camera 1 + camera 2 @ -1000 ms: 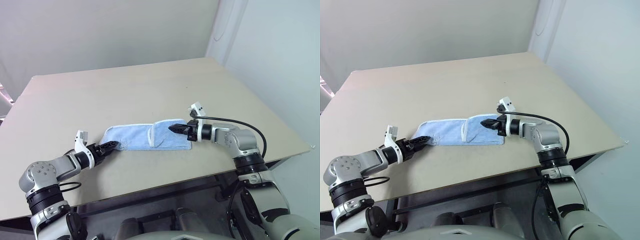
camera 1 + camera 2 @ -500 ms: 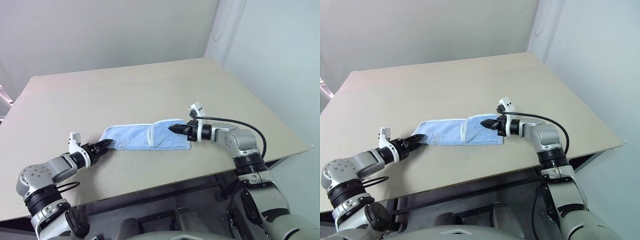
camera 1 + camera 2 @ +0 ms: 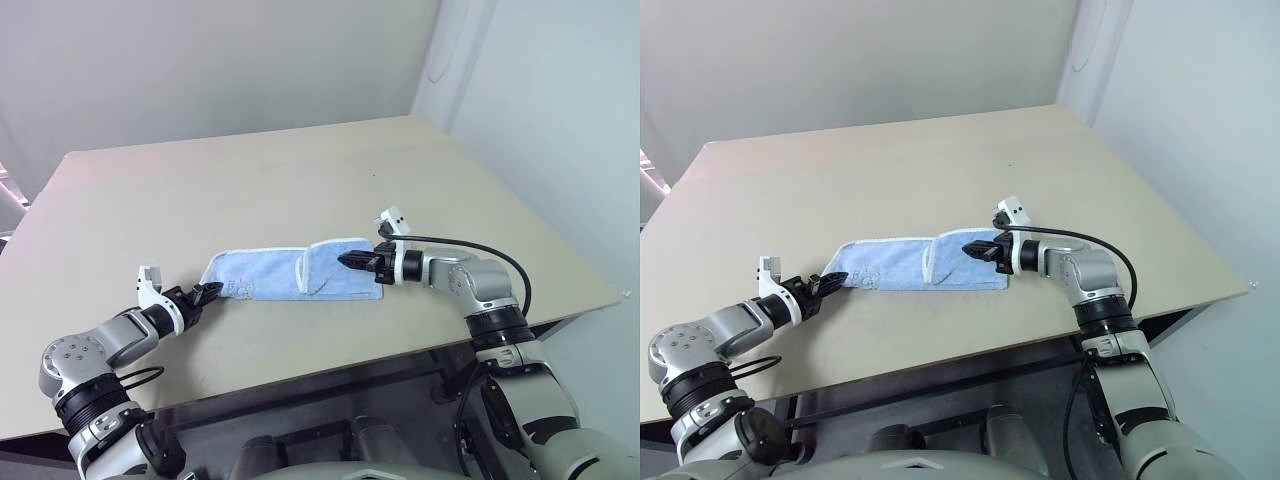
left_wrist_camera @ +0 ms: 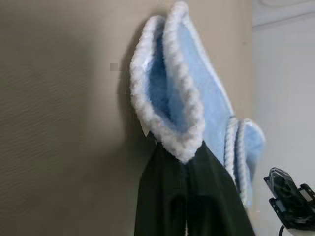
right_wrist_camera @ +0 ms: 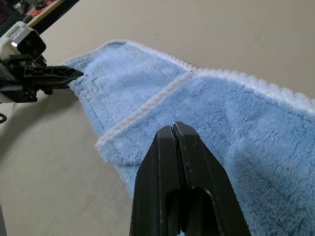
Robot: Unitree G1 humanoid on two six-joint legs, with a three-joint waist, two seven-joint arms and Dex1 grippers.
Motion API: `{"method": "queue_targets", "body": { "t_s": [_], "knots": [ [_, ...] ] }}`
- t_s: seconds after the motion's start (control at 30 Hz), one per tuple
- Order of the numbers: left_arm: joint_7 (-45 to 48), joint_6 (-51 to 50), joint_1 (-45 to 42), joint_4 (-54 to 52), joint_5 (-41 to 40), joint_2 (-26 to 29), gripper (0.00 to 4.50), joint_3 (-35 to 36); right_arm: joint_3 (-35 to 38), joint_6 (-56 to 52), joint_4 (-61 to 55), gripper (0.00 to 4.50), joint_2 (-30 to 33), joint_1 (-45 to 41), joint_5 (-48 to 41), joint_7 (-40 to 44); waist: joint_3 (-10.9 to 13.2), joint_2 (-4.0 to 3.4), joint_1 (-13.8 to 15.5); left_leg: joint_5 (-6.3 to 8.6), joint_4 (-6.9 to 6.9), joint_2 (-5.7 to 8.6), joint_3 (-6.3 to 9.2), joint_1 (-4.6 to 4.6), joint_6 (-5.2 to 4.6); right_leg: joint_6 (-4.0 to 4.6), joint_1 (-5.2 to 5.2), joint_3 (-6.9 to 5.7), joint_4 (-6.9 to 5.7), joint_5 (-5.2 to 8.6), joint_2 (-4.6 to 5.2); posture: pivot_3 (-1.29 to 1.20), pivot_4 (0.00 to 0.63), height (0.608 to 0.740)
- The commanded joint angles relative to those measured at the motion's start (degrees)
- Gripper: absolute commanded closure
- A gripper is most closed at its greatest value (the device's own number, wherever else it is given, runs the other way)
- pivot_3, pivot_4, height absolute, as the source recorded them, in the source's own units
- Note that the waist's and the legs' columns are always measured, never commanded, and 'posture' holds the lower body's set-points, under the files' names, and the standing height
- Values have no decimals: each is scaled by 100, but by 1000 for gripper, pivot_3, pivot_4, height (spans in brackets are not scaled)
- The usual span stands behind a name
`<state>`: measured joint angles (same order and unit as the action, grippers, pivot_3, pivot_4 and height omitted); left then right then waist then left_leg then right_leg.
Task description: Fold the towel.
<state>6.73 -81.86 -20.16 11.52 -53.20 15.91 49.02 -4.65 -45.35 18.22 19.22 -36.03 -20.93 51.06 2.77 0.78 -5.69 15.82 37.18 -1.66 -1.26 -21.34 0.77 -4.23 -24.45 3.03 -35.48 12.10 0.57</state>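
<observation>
Towel [image 3: 290,274] lies flat near the table's [image 3: 300,180] front edge, long axis running left-right along that edge, its right-hand part already doubled over. Left gripper [image 3: 208,292] is clamped on the towel's left-end trim — left wrist view shows the white edging pinched between its black fingers [image 4: 162,196]. Right gripper [image 3: 352,260] is clenched, nothing visibly in it, tip resting over the folded right end. Next fold probably belongs to the left arm — carry that end right, along the long axis, toward the right gripper.
</observation>
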Motion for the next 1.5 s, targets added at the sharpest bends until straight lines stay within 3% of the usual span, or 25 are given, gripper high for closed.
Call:
{"method": "queue_targets", "body": {
  "t_s": [0.03, 0.33, 0.53, 0.8, 0.97, 1.03, 1.2, 1.5],
  "knots": [
    [-65, 101, 20, -27, -63, 53, 4460, 64, 24, 74, -193, 4500, 46, -98, -63, 76, 0, 0, -6, 0, 1, 0, 0, 1, 0, 0, 0, 0, -1, 0, 0, 0, 0, 729],
    [82, 239, -109, -214, -89, 265, 4460, -305, 301, -108, -985, 4500, 385, 189, -613, 577, 1, 3, 19, 0, 1, 1, 0, -4, 1, -1, 0, 0, 2, 0, 1, 0, 0, 729],
    [589, 507, -113, -714, 14, 688, 4460, -1147, 338, -125, -1106, 4500, 715, 347, -666, 578, 3, 9, 16, 0, 1, 3, -4, -5, 1, 1, 0, 2, 9, 1, 4, 0, 0, 729],
    [2054, 1256, -275, -1316, 736, 1811, 4460, -3196, 390, -131, -1308, 4500, 903, 593, -679, 435, 5, 10, 24, 0, -2, 5, -3, -10, 1, 3, -2, 3, 16, 1, 5, 0, 0, 729],
    [3246, 1904, -1025, -1208, 1235, 2327, 4460, -4421, 475, -164, -1487, 4500, 1025, 778, -709, 299, 12, 20, 55, 0, 2, 6, -3, -15, 1, 2, -3, 1, 20, 2, 6, 0, 0, 729],
    [3564, 2026, -1305, -1090, 1333, 2332, 4460, -4700, 508, -198, -1545, 4500, 1038, 814, -741, 237, 13, 19, 46, 0, 2, 7, -7, -13, 1, 2, -2, 4, 22, 2, 8, 0, 0, 729],
    [4127, 2261, -2354, -450, 1684, 1762, 4460, -5496, 673, -263, -1648, 4500, 1116, 962, -793, 49, 15, 22, 96, -1, -1, 7, -6, -19, 0, 0, -3, 4, 25, 3, 7, 0, 0, 729],
    [5028, 3307, -2692, 224, 2791, 1036, 4460, -6937, 934, -445, -2046, 4500, 1172, 1296, -929, -342, 18, 19, 180, -1, 0, 7, -9, -16, -2, -2, -5, 12, 21, 4, 2, 0, 0, 729]
  ]
}}
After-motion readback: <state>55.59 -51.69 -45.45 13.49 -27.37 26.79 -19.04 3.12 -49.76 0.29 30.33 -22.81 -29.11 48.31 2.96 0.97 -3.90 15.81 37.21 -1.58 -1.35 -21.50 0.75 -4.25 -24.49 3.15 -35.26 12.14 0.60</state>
